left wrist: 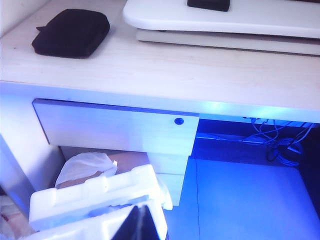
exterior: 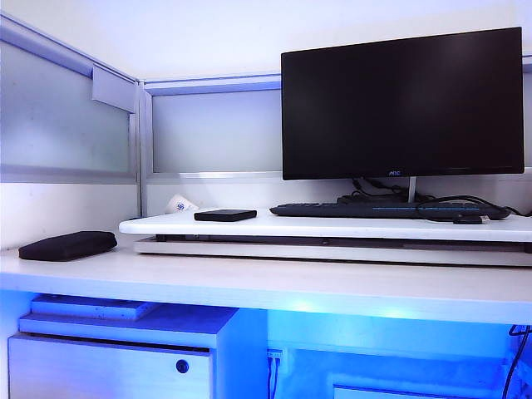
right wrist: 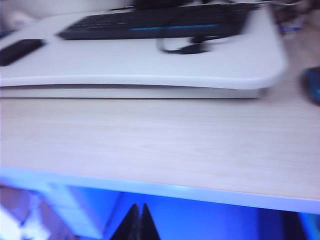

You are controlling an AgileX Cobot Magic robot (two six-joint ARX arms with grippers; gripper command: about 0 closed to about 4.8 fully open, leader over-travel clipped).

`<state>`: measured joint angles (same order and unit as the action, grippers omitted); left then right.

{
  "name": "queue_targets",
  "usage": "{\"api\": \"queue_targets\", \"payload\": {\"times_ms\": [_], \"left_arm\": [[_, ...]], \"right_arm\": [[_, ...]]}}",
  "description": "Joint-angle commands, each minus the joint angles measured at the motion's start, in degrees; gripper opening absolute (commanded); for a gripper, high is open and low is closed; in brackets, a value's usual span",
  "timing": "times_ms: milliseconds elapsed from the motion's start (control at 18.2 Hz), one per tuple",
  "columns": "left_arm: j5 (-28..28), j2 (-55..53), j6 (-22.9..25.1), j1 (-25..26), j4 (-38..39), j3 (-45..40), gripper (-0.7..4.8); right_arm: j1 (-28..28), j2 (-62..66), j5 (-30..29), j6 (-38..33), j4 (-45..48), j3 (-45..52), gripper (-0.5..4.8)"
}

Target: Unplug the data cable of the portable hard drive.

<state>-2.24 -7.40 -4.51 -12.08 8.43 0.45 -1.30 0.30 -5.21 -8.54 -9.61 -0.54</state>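
Observation:
The portable hard drive (exterior: 225, 214), a small flat black box, lies on the left part of the white raised platform (exterior: 332, 226); it also shows in the wrist views (left wrist: 209, 4) (right wrist: 20, 50). No cord shows at the drive. The thin black data cable (exterior: 465, 202) loops at the keyboard's right end, and its plug (right wrist: 192, 49) rests loose on the platform. My left gripper (left wrist: 139, 222) is shut and empty, in front of the desk edge over a white foam box. My right gripper (right wrist: 138, 220) is also shut and empty, in front of the desk's front edge. Neither arm shows in the exterior view.
A black keyboard (exterior: 374, 210) and a monitor (exterior: 403, 104) stand on the platform. A black padded case (exterior: 68, 245) lies on the desk at the left. Under the desk are a drawer cabinet (left wrist: 115, 130), a white foam box (left wrist: 100, 200) and hanging cables (left wrist: 280, 145).

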Motion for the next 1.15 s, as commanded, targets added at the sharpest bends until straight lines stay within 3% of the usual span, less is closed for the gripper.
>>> {"api": "queue_targets", "payload": {"times_ms": [55, 165, 220, 330, 385, 495, 550, 605, 1155], "left_arm": [[-1.7, 0.4, 0.5, 0.1, -1.4, -0.1, -0.06], [-3.4, 0.7, 1.9, 2.6, -2.5, -0.1, -0.06], [-1.1, 1.0, 2.2, 4.2, -2.5, -0.1, -0.06], [7.6, 1.2, 1.8, 11.1, -2.4, -0.1, -0.06], [19.4, 1.2, -0.4, 19.7, -2.2, -0.1, -0.05], [21.5, 1.2, -0.4, 19.6, -2.1, -0.1, -0.05], [21.7, 1.2, -0.4, 19.6, -1.0, -0.1, -0.05], [21.7, 1.2, -0.4, 19.6, -0.8, -0.1, -0.05], [21.7, 1.2, -0.4, 19.6, -0.8, -0.1, -0.05]], "right_arm": [[-0.2, -0.2, 1.7, 0.2, -0.3, 0.2, -0.08], [-3.6, -0.2, 2.1, 1.1, -0.4, 0.2, -0.07], [-4.7, -0.2, 1.6, 0.9, -0.4, 0.2, -0.07], [-8.2, -0.2, -0.8, -0.5, 0.1, 0.2, -0.07], [-8.3, -0.2, -2.7, -0.5, 0.3, 0.2, -0.07], [-8.3, -0.2, -4.2, -1.8, 0.3, 0.2, -0.07], [-5.0, -0.2, -8.0, -3.7, 0.5, 0.2, -0.07], [-1.0, -0.2, -7.3, -3.7, 0.6, 0.2, -0.06], [-0.6, -0.2, -7.4, -3.7, 0.9, 0.2, -0.05]]}}
